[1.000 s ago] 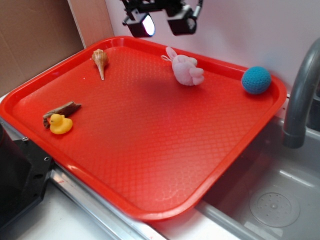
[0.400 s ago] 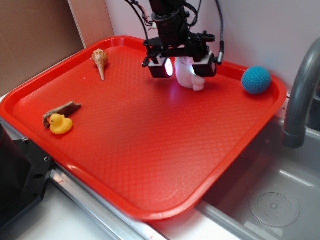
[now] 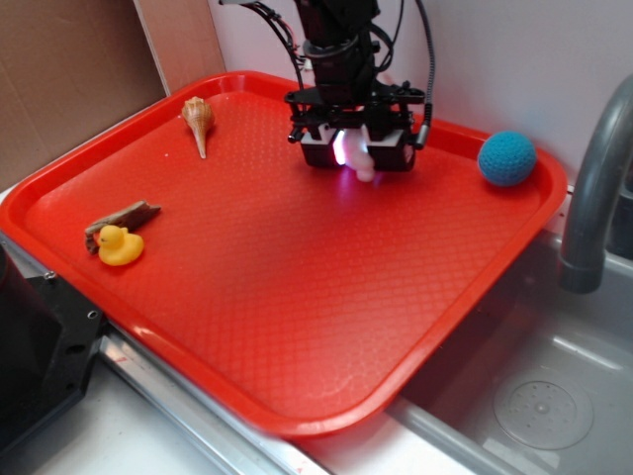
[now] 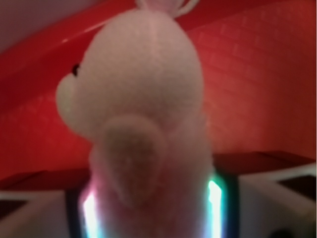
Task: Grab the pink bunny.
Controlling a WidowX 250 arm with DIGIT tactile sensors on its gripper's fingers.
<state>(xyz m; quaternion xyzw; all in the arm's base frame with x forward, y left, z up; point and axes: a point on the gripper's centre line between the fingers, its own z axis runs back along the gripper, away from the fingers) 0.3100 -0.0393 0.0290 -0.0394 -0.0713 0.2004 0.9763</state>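
Observation:
The pink bunny point(image 3: 363, 168) lies on the red tray point(image 3: 297, 307) at the back middle, mostly hidden by my gripper point(image 3: 356, 156). In the wrist view the bunny point(image 4: 143, 99) fills the frame, its body pressed between the two glowing pads point(image 4: 214, 206) of my gripper point(image 4: 151, 213), ears pointing away. The jaws stand on both sides of the bunny, touching it, low on the tray. The gripper is shut on the bunny.
A blue crocheted ball point(image 3: 506, 158) sits at the tray's back right corner. A seashell point(image 3: 199, 119) lies back left, and a yellow duck point(image 3: 120, 244) with a wood stick point(image 3: 124, 215) at the left. A grey faucet point(image 3: 593, 198) and a sink point(image 3: 539, 401) are on the right.
The gripper came down from above the tray onto the bunny, then its fingers narrowed around the bunny's body. The other objects have not moved.

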